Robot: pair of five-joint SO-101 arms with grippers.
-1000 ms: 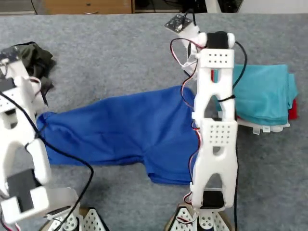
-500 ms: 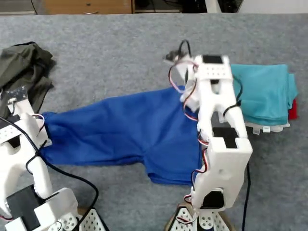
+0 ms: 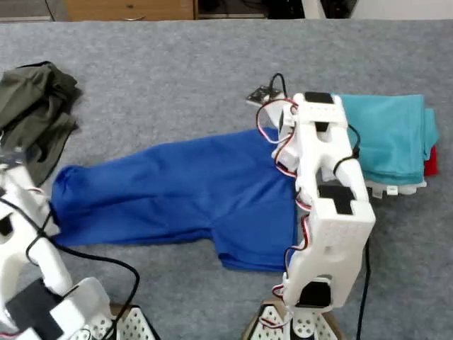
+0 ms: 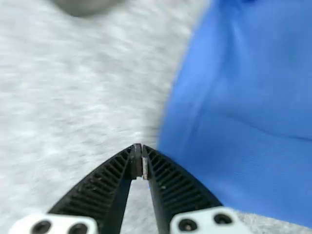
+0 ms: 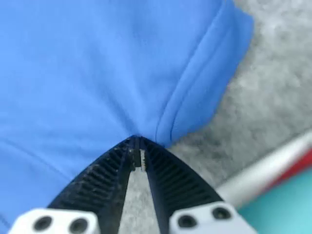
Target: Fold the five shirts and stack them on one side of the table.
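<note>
**Blue shirt laid out flat, both grippers closed at its ends**

Nearest me, the left gripper [image 4: 138, 158] has its jaws pressed together on nothing. It sits over bare table [image 4: 73, 97], just beside one end of the blue shirt [image 3: 177, 191].

The right gripper [image 5: 138, 152] is pressed together too, with its tips at a raised fold at the blue shirt's other end. I cannot tell if any cloth is caught there.

The blue shirt lies spread lengthways between the two grippers and is already folded in half along its length.

Just beside its right-gripper end is a stack [image 3: 396, 185] with a teal shirt [image 3: 386, 138] on top. Beyond its left-gripper end a dark olive shirt [image 3: 35, 106] lies crumpled.

Handling, as I judge it:
- The cloth is soft, light and limp, so it will sag and drag if lifted from one point.
- The best hold is on hem or seam edges, where doubled fabric gives more to bite.
- Lift one corner per gripper and carry them over together.

Hard to make out:
- The right arm [image 3: 329, 212] covers the blue shirt's end nearest the stack.
- Collar and sleeves are unclear.
- The lower stack layers show only as white and red edges, so I cannot count them.
</note>
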